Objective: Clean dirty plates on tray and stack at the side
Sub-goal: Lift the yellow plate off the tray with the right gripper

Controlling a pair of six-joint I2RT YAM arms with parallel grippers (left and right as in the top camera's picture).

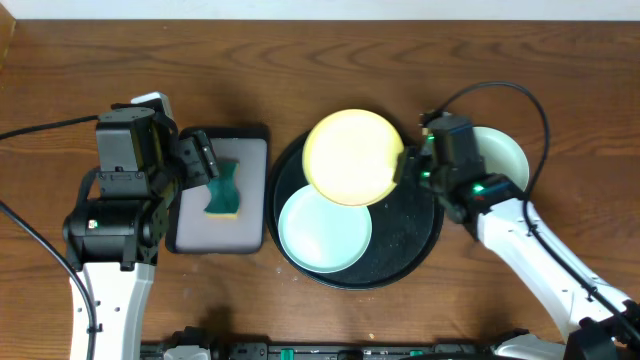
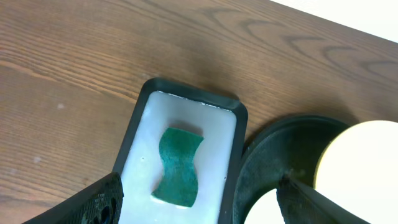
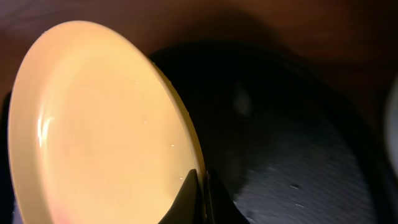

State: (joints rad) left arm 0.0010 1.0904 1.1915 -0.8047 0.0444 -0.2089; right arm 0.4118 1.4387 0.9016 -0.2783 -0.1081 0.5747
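Note:
The round black tray [image 1: 420, 235] sits mid-table. A pale mint plate [image 1: 324, 229] lies flat in its left half. A pale yellow plate [image 1: 352, 156] is held tilted above the tray's far part, and my right gripper [image 1: 408, 165] is shut on its right rim; in the right wrist view the fingers [image 3: 198, 198] pinch the yellow plate [image 3: 99, 124] at its edge, with a faint pink smear low on it. Another pale mint plate [image 1: 505, 155] lies on the table right of the tray, partly hidden by the right arm. My left gripper [image 1: 200, 160] hangs open over the rectangular tray.
A small rectangular black tray [image 1: 225, 232] with a grey inside stands left of the round tray and holds a green sponge [image 1: 224, 190]. In the left wrist view the sponge [image 2: 179, 165] lies between the open fingers. Bare wooden table surrounds both trays.

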